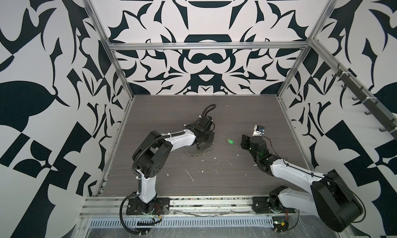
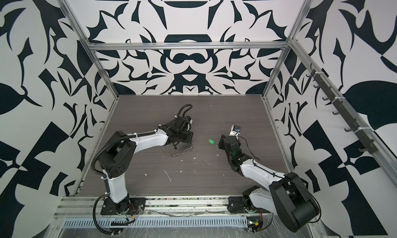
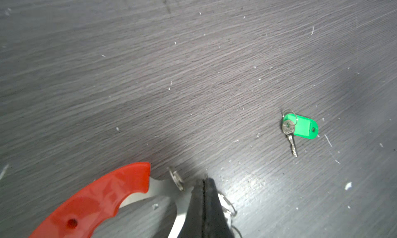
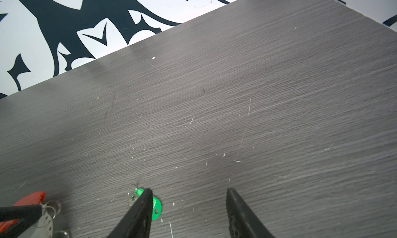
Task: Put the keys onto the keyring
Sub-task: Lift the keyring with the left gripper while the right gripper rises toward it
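Bimanual set-up at the pick-up of the keys. The keyring (image 3: 96,202), a red-orange curved grip joined to a silver band strung with small rings, lies on the grey table (image 3: 193,76). The left gripper (image 3: 205,181) has its fingers pressed together with no gap showing, and the band appears to pass between them, so it is judged to be pinching the keyring in place. The keys (image 3: 300,127), a green tag with a small silver key on a split ring, lie flat and well apart from the keyring, on the side toward the right arm; both top views confirm this (image 1: 230,141). The right gripper (image 4: 189,190) stands with its fingers wide apart beyond the keys as seen from the keyring; one finger hides part of the tag (image 4: 156,206), which lies outside the gap. To do this step well, the right gripper should shift toward the keyring until the tag sits between its fingers, descend, and close on the tag's body, leaving the split ring free for threading. The key head carries a stamp too small to read; the tag's label window looks blank.
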